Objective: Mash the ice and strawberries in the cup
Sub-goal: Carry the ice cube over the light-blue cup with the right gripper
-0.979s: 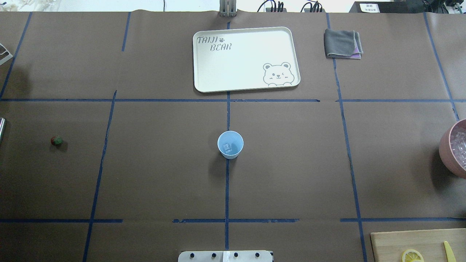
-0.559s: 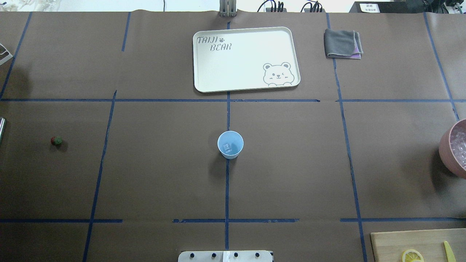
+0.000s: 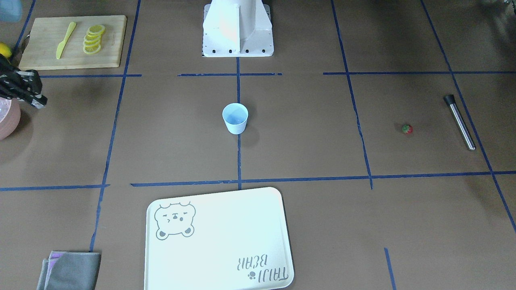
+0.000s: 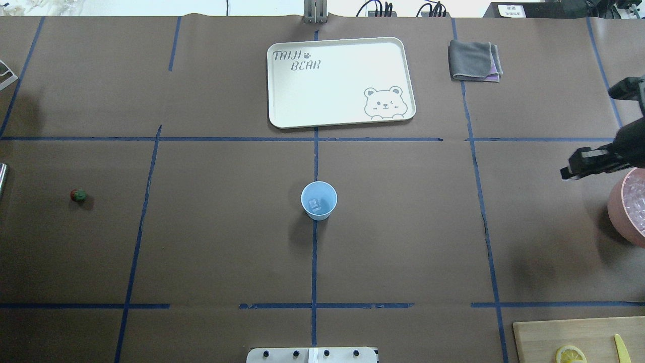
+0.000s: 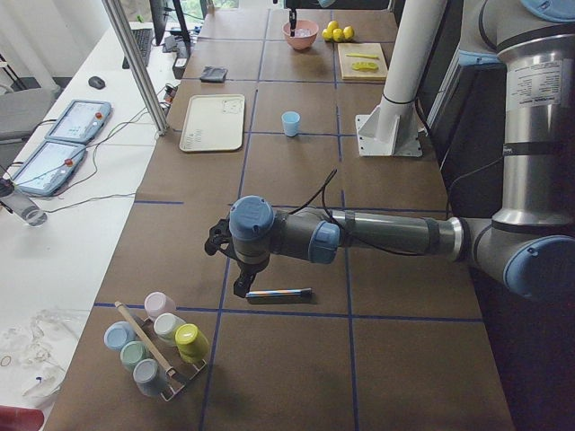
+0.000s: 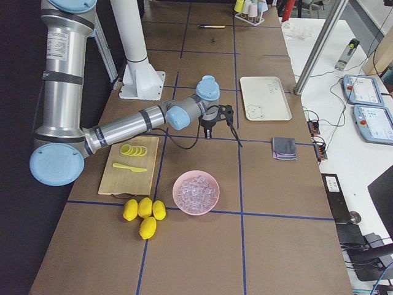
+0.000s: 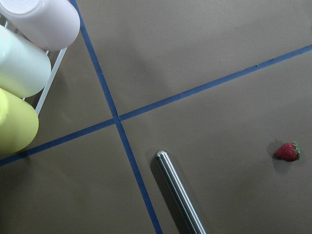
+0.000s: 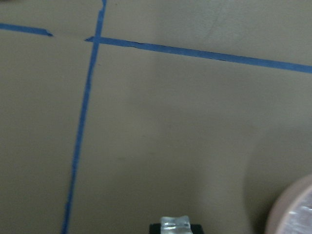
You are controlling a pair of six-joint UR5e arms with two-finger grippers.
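Observation:
The pale blue cup (image 4: 319,200) stands upright at the table's middle with one ice cube (image 4: 315,204) in it. A second ice cube (image 8: 175,224) sits pinched at the tip of my right gripper (image 4: 567,172), which hangs shut just left of the pink bowl (image 4: 617,212), far to the right of the cup. The strawberry (image 4: 78,194) lies alone on the paper at the far left, also in the left wrist view (image 7: 287,151). My left gripper (image 5: 241,285) hovers by the metal rod; I cannot tell whether it is open or shut.
The pink bowl (image 6: 196,192) holds several ice cubes. A metal rod (image 3: 459,121) lies past the strawberry. A cream tray (image 4: 282,116) and a grey cloth (image 4: 473,60) sit at the back. A cutting board (image 3: 40,56) carries lemon slices and a yellow knife. Cups (image 7: 29,24) stand in a rack.
My right gripper has come into the overhead view from the right edge, above the pink bowl's far rim. The cup and the strawberry have not moved.

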